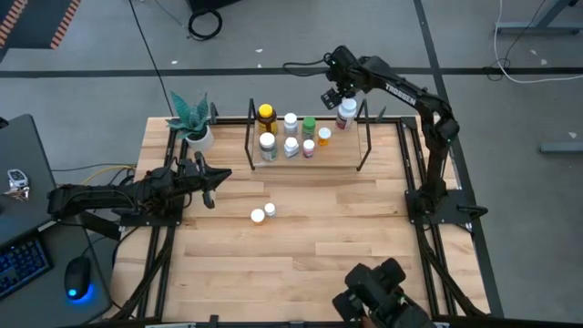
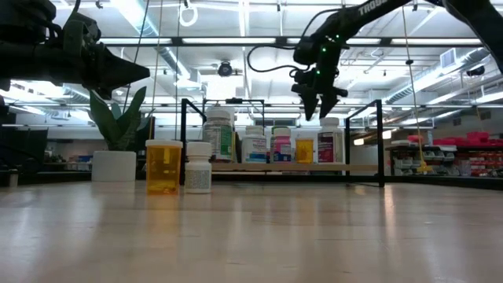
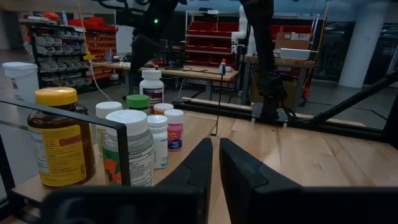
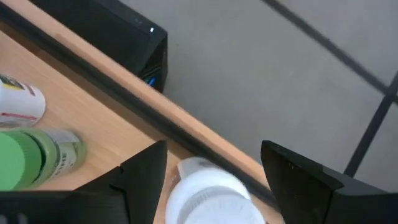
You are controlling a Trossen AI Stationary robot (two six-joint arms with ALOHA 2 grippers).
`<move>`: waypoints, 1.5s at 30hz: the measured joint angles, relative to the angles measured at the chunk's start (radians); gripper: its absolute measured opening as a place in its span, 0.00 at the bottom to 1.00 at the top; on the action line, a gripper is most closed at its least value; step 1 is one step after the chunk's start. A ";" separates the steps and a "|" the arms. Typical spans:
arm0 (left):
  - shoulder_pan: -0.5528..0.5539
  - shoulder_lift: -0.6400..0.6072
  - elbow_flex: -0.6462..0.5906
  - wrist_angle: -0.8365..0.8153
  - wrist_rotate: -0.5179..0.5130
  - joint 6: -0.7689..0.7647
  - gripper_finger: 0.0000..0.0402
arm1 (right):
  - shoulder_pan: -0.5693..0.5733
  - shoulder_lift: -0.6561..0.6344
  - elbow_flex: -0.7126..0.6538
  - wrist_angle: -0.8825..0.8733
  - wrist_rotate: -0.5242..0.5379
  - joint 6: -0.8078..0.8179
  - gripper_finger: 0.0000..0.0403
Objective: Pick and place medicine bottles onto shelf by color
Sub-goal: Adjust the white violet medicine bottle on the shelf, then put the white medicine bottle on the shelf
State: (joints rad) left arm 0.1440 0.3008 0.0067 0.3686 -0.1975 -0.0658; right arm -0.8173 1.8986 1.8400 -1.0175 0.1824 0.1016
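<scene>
Two dark arms work over the wooden table (image 1: 301, 237). At its far edge stands the shelf (image 1: 305, 162), its black rails framing several medicine bottles, among them the yellow-capped amber bottle (image 1: 266, 116) and the green-capped bottle (image 1: 309, 125). The right gripper (image 1: 339, 98) hangs above the shelf's right end with its fingers spread wide, just over a white-capped bottle with a pink label (image 1: 346, 113) that stands there, released. The left gripper (image 1: 211, 187) waits near the table's left side, its fingers pressed nearly together around nothing. Mid-table, touching or nearly so, stand an orange bottle (image 2: 163, 167) and a small white bottle (image 2: 198, 167).
</scene>
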 joint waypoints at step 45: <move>0.000 0.000 0.000 0.000 0.000 0.000 0.10 | 0.122 -0.006 0.055 -0.129 -0.069 -0.011 0.66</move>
State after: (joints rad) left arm 0.1439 0.3008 0.0069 0.3686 -0.1976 -0.0658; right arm -0.6951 1.8931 1.8949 -1.1463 0.1131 0.0903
